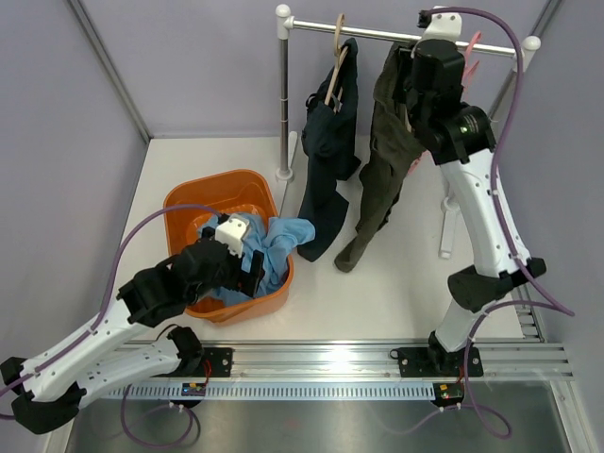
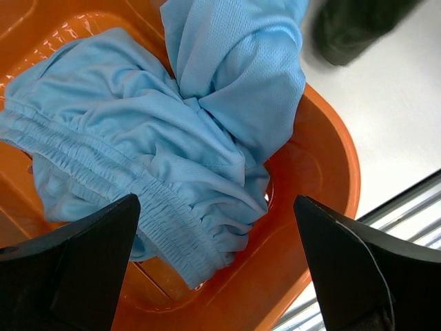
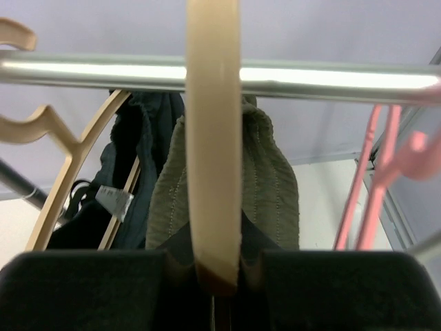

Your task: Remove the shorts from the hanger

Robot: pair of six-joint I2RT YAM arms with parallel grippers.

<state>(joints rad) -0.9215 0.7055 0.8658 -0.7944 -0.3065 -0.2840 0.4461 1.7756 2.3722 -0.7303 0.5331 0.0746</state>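
Observation:
The light blue shorts [image 1: 274, 238] lie crumpled in an orange basin [image 1: 203, 203]; in the left wrist view the shorts [image 2: 172, 138] show their elastic waist. My left gripper [image 1: 253, 269] hangs open and empty just above them [image 2: 217, 269]. The dark navy shorts [image 1: 330, 142] hang on a wooden hanger [image 1: 337, 57] on the rail. The olive green shorts [image 1: 387, 160] hang beside them. My right gripper [image 1: 411, 71] is shut on the beige hanger hook [image 3: 213, 138] of the olive shorts [image 3: 269, 186], right under the rail [image 3: 331, 78].
The metal rack stands on posts [image 1: 284, 104] at the back of the white table. A pink hanger [image 1: 469, 52] hangs at the rail's right end, right of my gripper [image 3: 372, 186]. The basin rim [image 2: 337, 165] lies near the table's front edge.

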